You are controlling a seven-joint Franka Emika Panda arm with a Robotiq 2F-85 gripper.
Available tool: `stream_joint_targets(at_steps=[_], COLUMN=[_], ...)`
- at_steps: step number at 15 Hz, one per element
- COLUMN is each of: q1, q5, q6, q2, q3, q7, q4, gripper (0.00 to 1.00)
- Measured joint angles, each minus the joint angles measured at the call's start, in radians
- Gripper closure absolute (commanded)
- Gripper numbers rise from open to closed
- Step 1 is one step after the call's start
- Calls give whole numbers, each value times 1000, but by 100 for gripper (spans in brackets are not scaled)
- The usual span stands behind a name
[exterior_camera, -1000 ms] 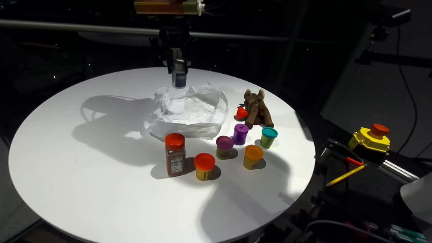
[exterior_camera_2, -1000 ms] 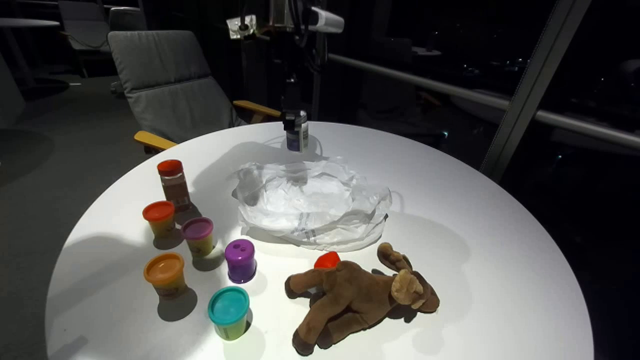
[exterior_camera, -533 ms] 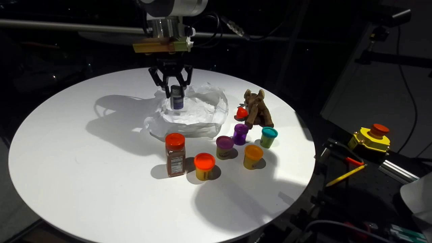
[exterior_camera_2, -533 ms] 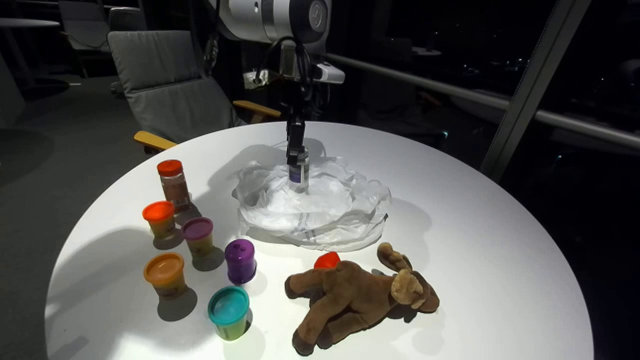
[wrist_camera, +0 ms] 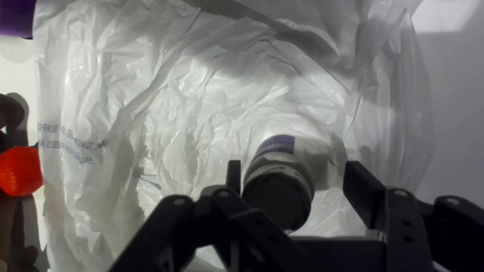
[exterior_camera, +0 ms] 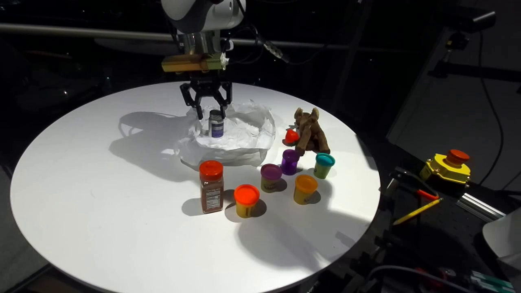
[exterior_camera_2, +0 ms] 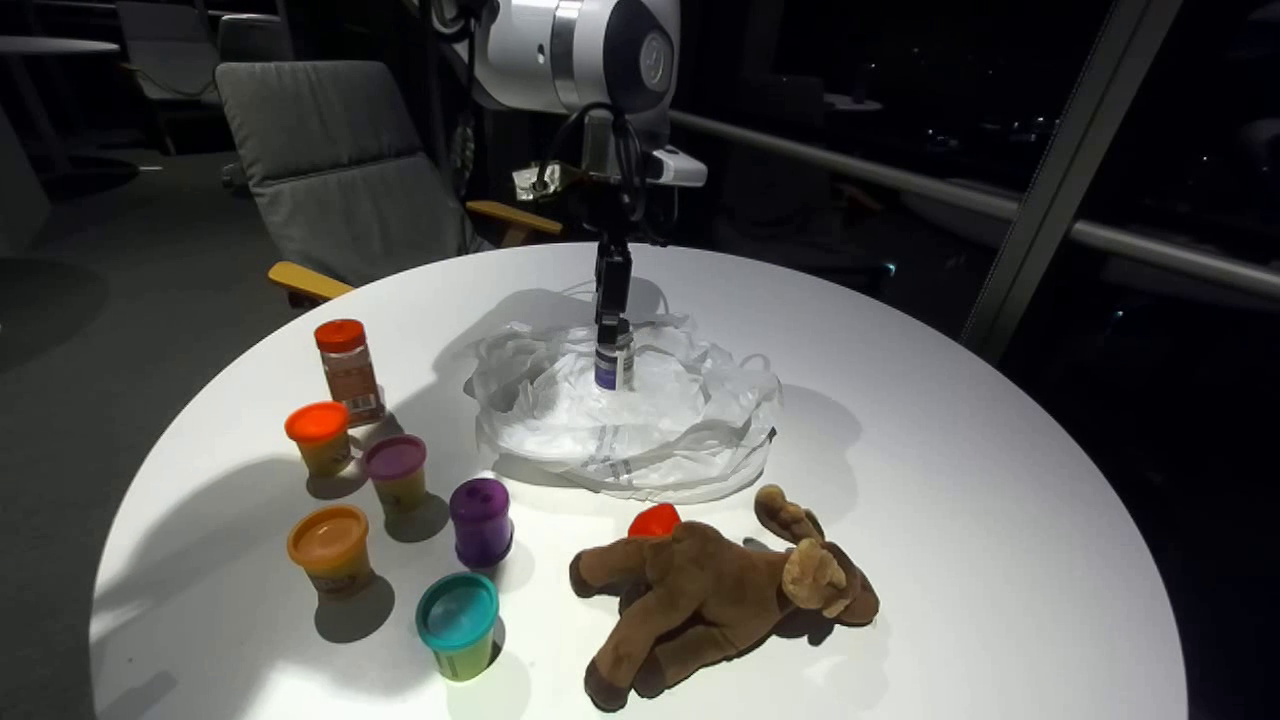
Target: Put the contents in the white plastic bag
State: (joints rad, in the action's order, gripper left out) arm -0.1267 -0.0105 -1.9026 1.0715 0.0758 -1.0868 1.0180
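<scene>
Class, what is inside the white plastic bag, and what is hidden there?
A small white bottle stands inside the white plastic bag; anything its crumpled plastic covers cannot be seen.

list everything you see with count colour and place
table: 1, white, both exterior views
plastic bag: 1, white, on table
bottle: 1, white and purple, inside bag
jar: 1, brown with red lid, near bag
tubs: 4, lids red, orange, mauve, teal, on table
holed pot: 1, purple, near tubs
toy animal: 1, brown, on table
small object: 1, red, beside toy animal
chairs: at least 2, grey, beyond table
button: 1, yellow and red, off table
pencil: 1, yellow, near button
robot arm: 1, white, above table
gripper: 1, black, open around bottle
</scene>
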Motion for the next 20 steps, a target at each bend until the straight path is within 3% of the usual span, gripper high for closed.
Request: stream_joint_targets(at_steps=[4, 8, 14, 20], q1=[-7, -71, -185, -250], q5=[3, 48, 96, 124], q6=[15, 71, 62, -75], q2=[-37, -171, -402, -554], q3=[-3, -8, -77, -140], q7=[15, 82, 229, 260], q4=[-20, 30, 276, 574], gripper=[0, 0, 0, 0])
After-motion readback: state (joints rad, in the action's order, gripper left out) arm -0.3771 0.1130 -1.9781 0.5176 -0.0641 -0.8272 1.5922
